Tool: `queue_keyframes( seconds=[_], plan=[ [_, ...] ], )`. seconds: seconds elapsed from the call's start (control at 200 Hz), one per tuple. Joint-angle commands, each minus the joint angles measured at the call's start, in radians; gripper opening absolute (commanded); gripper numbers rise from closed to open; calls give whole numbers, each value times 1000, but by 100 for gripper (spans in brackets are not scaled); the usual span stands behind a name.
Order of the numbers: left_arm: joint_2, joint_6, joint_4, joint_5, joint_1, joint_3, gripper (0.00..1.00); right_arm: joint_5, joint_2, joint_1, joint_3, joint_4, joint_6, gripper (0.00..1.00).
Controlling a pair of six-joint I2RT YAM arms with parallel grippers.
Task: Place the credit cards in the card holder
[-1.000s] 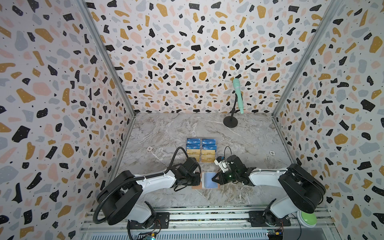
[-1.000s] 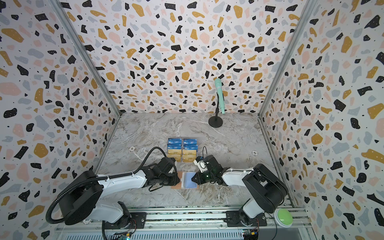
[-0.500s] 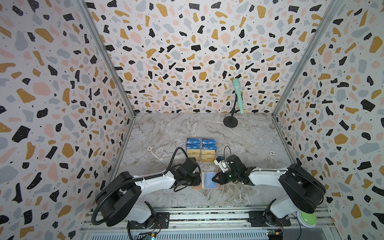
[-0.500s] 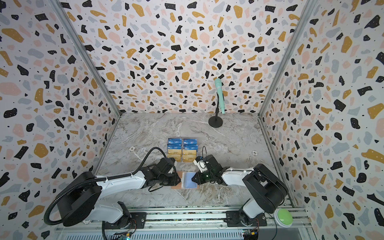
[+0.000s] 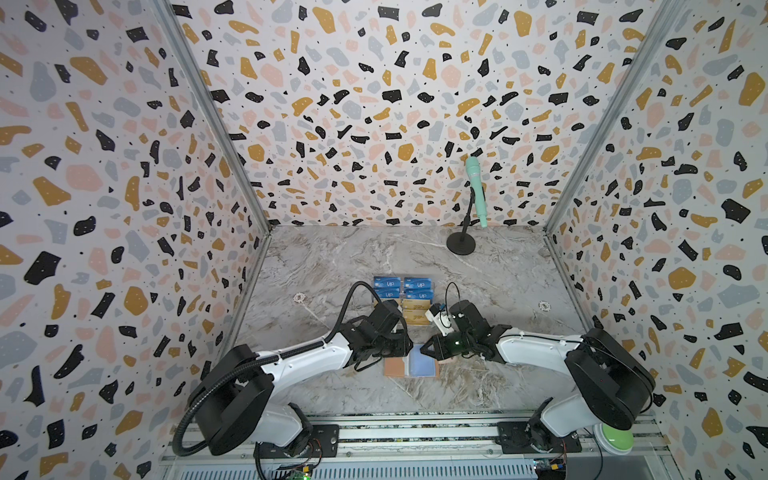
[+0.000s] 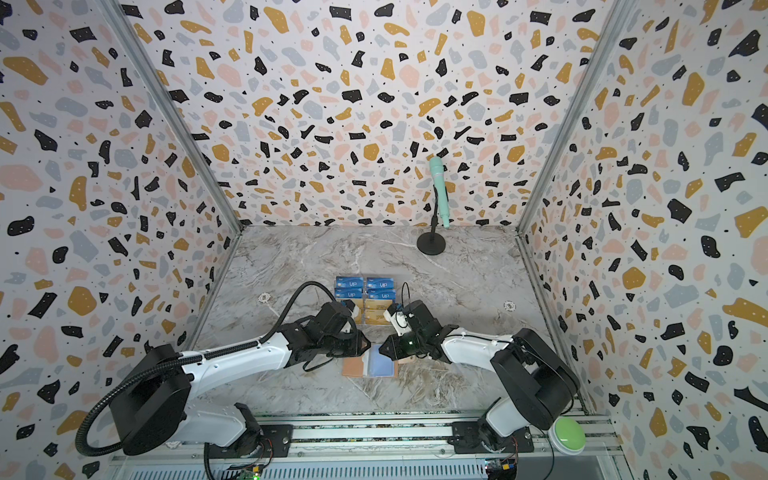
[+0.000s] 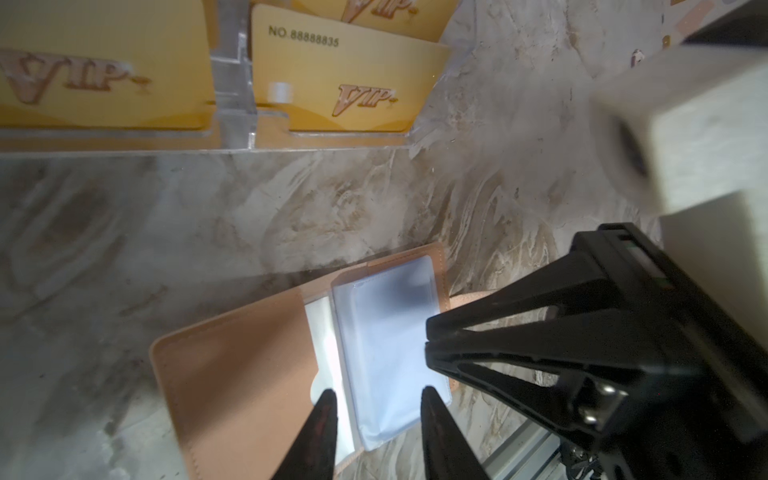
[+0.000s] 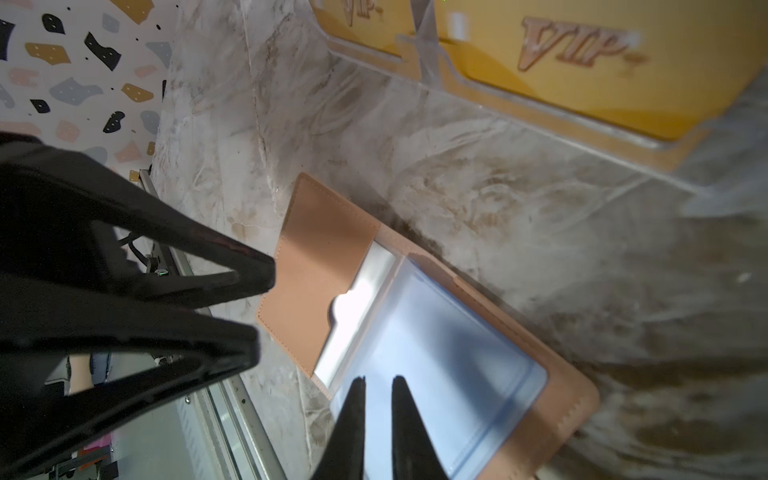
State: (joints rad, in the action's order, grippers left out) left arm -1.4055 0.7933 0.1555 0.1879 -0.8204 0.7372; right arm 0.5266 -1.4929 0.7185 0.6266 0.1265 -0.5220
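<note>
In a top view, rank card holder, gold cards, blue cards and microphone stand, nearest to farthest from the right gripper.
1. Card holder, directly at the right gripper.
2. Gold cards, just behind it.
3. Blue cards, rows farther back.
4. Microphone stand, far back right.

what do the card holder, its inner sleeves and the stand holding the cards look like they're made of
Card holder: salmon-pink leather or faux leather, matte, with stitching along its edge.
Inner sleeves: thin, clear, soft-looking plastic, glossy, catching white glare.
Stand: transparent rigid plastic, probably acrylic; the marble shows through it and its cut edges look bright.
</note>
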Motion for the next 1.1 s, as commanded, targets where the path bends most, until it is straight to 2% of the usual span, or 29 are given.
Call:
queue_keyframes(
  seconds=[0.0, 0.3, 0.551, 0.896, 1.096],
  plan=[
    [-23, -38, -36, -24, -3, 9, 36, -24, 23, 2, 32, -41, 33, 16],
    [18, -75, 5, -59, -3, 14, 36, -53, 22, 6, 93, -60, 31, 17],
    [111, 4, -64, -85, -3, -107, 37, -68, 64, 18, 50, -80, 31, 20],
    [137, 84, -269, 26, -8, -239, 36, -53, 65, 48, 20, -64, 32, 20],
    [88, 156, -427, 112, -8, -282, 35, -65, 33, 61, 10, -54, 36, 19]
  ],
)
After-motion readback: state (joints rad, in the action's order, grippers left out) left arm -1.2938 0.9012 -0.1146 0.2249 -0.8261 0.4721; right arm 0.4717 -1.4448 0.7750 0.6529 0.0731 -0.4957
